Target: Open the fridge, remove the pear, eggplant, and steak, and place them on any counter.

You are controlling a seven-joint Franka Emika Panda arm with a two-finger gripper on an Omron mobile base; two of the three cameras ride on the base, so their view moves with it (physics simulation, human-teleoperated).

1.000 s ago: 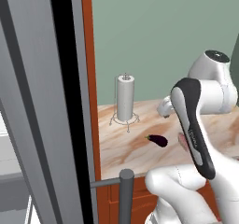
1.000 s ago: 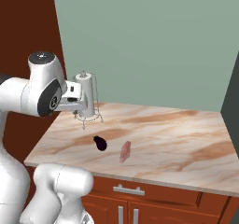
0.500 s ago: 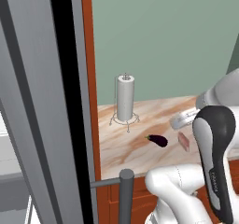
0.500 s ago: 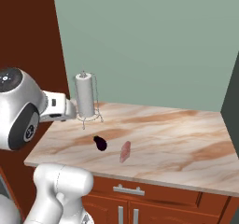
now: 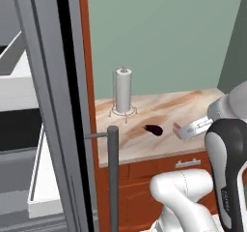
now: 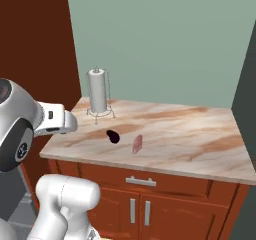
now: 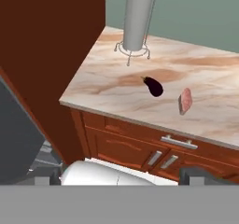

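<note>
Counter (image 7: 116,85): eggplant (image 7: 153,86), steak (image 7: 186,100) well beyond open jaws.

Smooth marble-look stone on the counter (image 6: 200,134), beige with brown streaks, over shiny red-brown wood cabinets (image 6: 165,204) with silver metal handles. Glossy dark skin on the eggplant (image 7: 153,86), matt pink meat on the steak (image 7: 185,100). Grey roll on a thin wire stand for the paper towel holder (image 6: 97,91), flat dark grey metal on the fridge (image 5: 48,105) door.

A plain sage-green wall (image 6: 165,39) is seen behind the work area, evenly lit. A dark reddish-brown side panel (image 6: 35,44) is set at its left. Reddish-brown cabinet doors (image 6: 165,211) with silver handles (image 6: 140,182) are fitted below. A paper towel holder (image 6: 97,91) is stood upright near the wall.
</note>
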